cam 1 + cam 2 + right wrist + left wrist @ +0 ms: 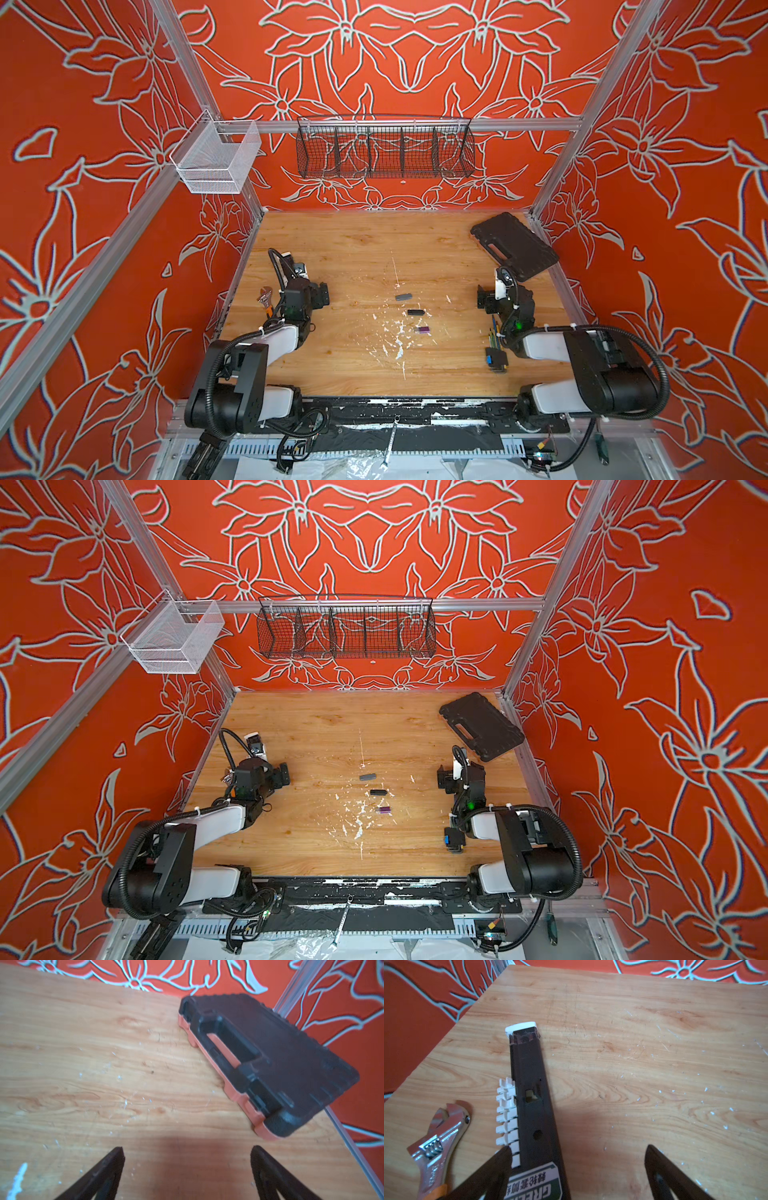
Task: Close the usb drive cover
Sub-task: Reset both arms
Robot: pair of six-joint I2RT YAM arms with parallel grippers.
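Three small usb drives lie in a row mid-table in both top views: a grey one [403, 296], a black one [415, 312] and a purple one [422, 329] with a silvery end. Their covers are too small to make out. Neither wrist view shows them. My left gripper [577, 1147] is open near the table's left side, well left of the drives. My right gripper [187, 1148] is open over bare wood, well right of them, with nothing between its fingers.
A black rail with white clips [529, 1088] lies between my left jaws, against one finger. A wrench [440, 1140] lies beside it. A black case [515, 245] sits at the back right, and a blue bit holder [496, 357] lies by the right arm. Wire baskets [386, 149] hang on the back wall.
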